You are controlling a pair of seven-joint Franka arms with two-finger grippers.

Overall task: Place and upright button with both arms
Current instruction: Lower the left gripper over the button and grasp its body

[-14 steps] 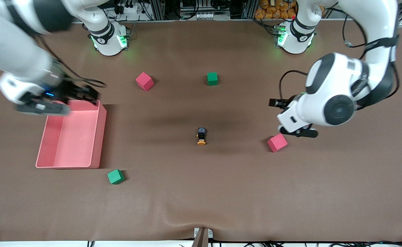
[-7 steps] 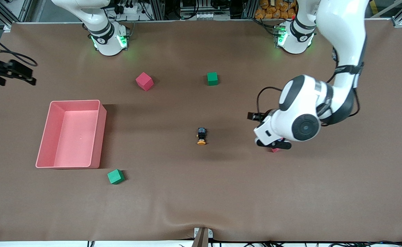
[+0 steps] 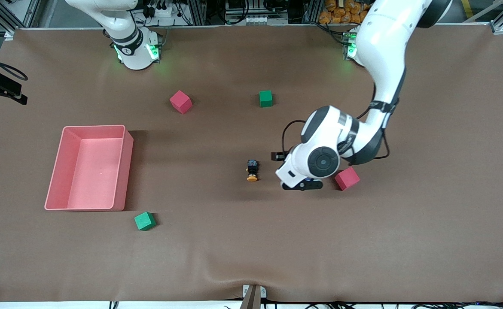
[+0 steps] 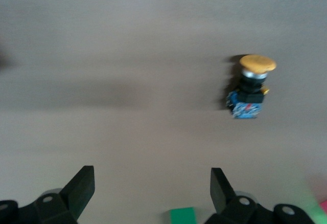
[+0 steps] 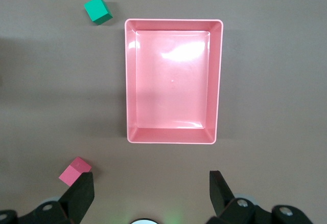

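The tiny push-button with a round orange cap and black blocky body [image 3: 252, 170] is seen lying on its side on the brown table, centre of the front view, its long axis pointing cap-first toward the frame's lower edge. The left gripper [image 4: 148, 191], fingers spread apart and empty, is still well above the table, off to the button's right and moving toward it. The right gripper [image 5: 149, 196], likewise spread, is held high over the pink plastic tray [image 5: 218, 81], well apart.
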